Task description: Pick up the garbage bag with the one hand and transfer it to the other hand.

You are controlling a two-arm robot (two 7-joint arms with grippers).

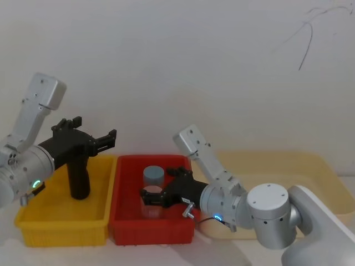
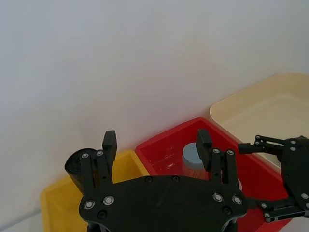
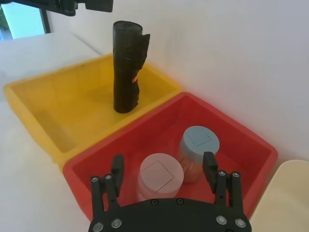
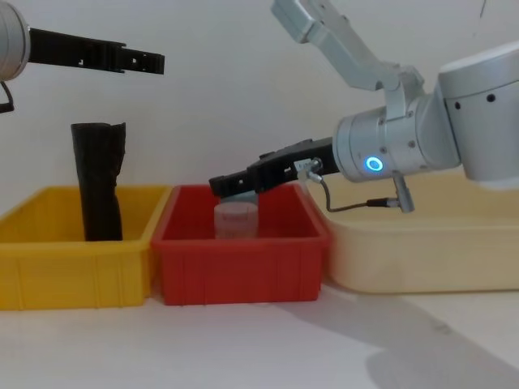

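Nearest me on the white table [image 4: 243, 348] are three bins in a row: a yellow bin [image 4: 73, 267] on my left, a red bin [image 4: 239, 271] touching it in the middle, and a wide beige bin [image 4: 422, 259] on my right.

The garbage bag [image 4: 97, 182] stands upright inside the yellow bin. It is a black roll with its base on the bin floor and its top well above the rim. A small red mark [image 3: 134, 79] shows partway down its side. Nothing grips it.

In the red bin two jars stand just beside each other, a pink-lidded jar [image 3: 157, 174] and a blue-lidded jar [image 3: 199, 142] behind it.

My right hand [image 4: 223, 184], on the blue-lit arm, reaches in over the red bin above the pink-lidded jar. Its fingers are spread apart and hold nothing.

My left hand [image 4: 150, 60], on the green-lit arm, hangs level above the garbage bag with clear air between them. Its fingers are parted and empty, and they point toward the red bin.

A plain white wall [image 4: 243, 97] stands behind everything.
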